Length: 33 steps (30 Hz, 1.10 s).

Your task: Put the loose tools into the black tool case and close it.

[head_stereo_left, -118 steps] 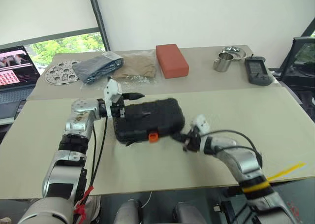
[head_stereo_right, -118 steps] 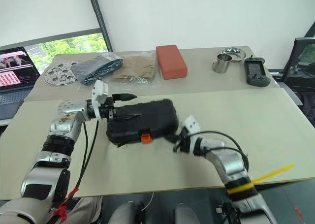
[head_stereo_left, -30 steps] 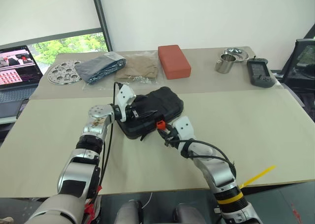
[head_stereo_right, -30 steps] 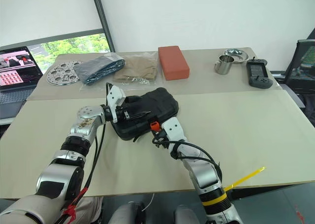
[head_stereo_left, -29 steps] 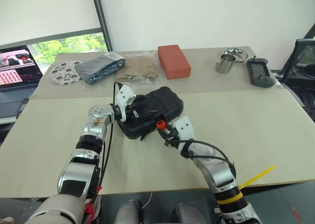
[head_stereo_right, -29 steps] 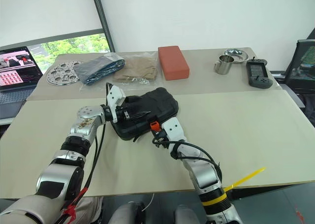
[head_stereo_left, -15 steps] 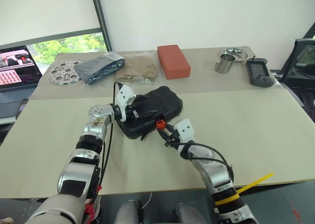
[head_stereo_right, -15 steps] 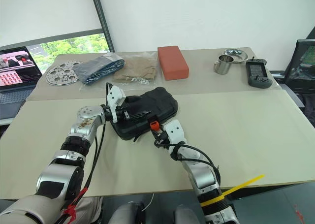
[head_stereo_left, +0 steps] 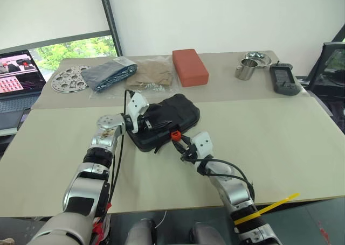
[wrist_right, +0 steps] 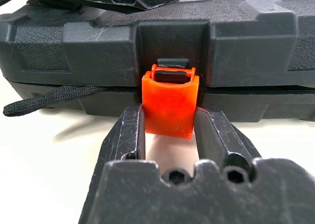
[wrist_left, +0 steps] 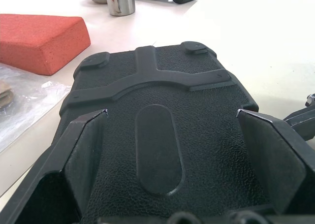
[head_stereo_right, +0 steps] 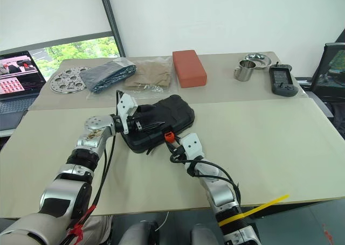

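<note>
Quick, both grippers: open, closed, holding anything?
Left gripper: open, fingers spread over the black tool case lid.
Right gripper: shut on the orange latch.

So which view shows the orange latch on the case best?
The right wrist view: the latch is seen close and head-on between the right gripper jaws. The eye views show it as a small orange spot on the case front edge. In the left wrist view the lid hides it.

Closed black tool case point(head_stereo_left: 167, 121), flat on table.
</note>
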Each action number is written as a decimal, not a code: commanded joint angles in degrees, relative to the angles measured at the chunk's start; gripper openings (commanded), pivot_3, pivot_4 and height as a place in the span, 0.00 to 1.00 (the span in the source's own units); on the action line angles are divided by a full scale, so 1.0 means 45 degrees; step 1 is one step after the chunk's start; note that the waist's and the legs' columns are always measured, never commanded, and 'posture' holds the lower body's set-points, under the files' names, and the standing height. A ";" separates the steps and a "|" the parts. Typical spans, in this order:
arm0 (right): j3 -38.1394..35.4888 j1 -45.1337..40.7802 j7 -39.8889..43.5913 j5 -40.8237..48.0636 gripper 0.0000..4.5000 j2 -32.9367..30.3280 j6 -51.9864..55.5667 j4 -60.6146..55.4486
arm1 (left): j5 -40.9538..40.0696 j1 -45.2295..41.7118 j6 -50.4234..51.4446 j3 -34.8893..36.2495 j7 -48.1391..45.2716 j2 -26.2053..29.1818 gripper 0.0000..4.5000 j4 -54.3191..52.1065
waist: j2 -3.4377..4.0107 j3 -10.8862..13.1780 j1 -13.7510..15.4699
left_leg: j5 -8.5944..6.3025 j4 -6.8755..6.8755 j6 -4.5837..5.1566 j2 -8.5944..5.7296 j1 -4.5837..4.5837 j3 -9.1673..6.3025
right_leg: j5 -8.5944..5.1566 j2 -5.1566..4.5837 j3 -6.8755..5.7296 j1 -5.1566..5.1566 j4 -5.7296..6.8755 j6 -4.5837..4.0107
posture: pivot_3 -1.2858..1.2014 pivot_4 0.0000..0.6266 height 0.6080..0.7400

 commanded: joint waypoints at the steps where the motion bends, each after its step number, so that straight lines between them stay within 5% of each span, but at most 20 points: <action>1: -0.0265 -0.0301 0.0327 0.0147 0.37 -0.0151 -0.0222 -0.1160 | 0.0491 0.0570 0.0165 -0.0470 -0.0098 -0.0067 1.00 0.0691 | 0.0001 -0.0001 0.0006 | 0.0000 0.0000 0.0000 0.0000 0.0000 0.0001 | 0.0000 -0.0001 0.0001 0.0000 -0.0002 0.0000 | 0.52 0.24 1.00; 5: -0.0216 -0.0280 0.0302 0.0016 0.72 -0.0155 -0.0005 -0.1157 | 0.0492 0.0549 0.0136 -0.0481 -0.0092 -0.0072 1.00 0.0738 | 0.0003 -0.0003 0.0009 | -0.0002 -0.0005 0.0001 0.0000 0.0013 -0.0005 | 0.0000 -0.0001 0.0002 0.0015 -0.0008 0.0000 | 0.52 0.24 1.00; 7: -0.0187 -0.0287 0.0282 -0.0081 0.82 -0.0179 0.0344 -0.1185 | 0.0496 0.0538 0.0121 -0.0484 -0.0091 -0.0069 1.00 0.0763 | 0.0003 -0.0003 0.0005 | -0.0002 -0.0006 0.0001 0.0000 0.0015 -0.0005 | 0.0000 -0.0002 0.0002 0.0016 -0.0009 0.0000 | 0.52 0.24 1.00; 21: -0.0086 -0.0314 0.0270 -0.0262 0.82 -0.0037 0.2316 -0.1050 | 0.0545 0.0399 -0.0005 -0.0488 -0.0095 0.0033 1.00 0.0986 | 0.0000 -0.0014 0.0009 | -0.0003 -0.0007 0.0002 0.0000 0.0021 -0.0008 | 0.0000 -0.0005 0.0004 0.0019 -0.0010 -0.0001 | 0.52 0.24 1.00; 24: -0.0184 -0.0367 0.0195 -0.0204 0.67 0.0092 0.2275 -0.0993 | 0.0552 0.0356 -0.0035 -0.0482 -0.0083 0.0051 1.00 0.1055 | -0.0001 -0.0015 -0.0002 | -0.0004 -0.0007 0.0003 0.0000 0.0021 -0.0010 | 0.0000 -0.0004 0.0004 0.0019 -0.0010 0.0000 | 0.52 0.24 1.00; 29: -0.0144 -0.0440 0.0235 -0.0217 0.29 0.0234 0.2250 -0.0960 | 0.0558 0.0330 -0.0052 -0.0488 -0.0068 0.0061 1.00 0.1088 | -0.0002 -0.0014 -0.0001 | -0.0003 -0.0007 0.0003 -0.0001 0.0019 -0.0018 | 0.0000 -0.0005 0.0005 0.0018 -0.0010 0.0000 | 0.52 0.24 1.00; 33: -0.0116 -0.0445 0.0247 -0.0248 0.27 0.0238 0.2256 -0.0944 | 0.0569 0.0325 -0.0067 -0.0477 -0.0057 0.0092 1.00 0.1133 | -0.0001 -0.0015 -0.0007 | -0.0003 -0.0007 0.0003 0.0000 0.0021 -0.0019 | 0.0000 -0.0003 0.0004 0.0018 -0.0009 0.0000 | 0.52 0.24 1.00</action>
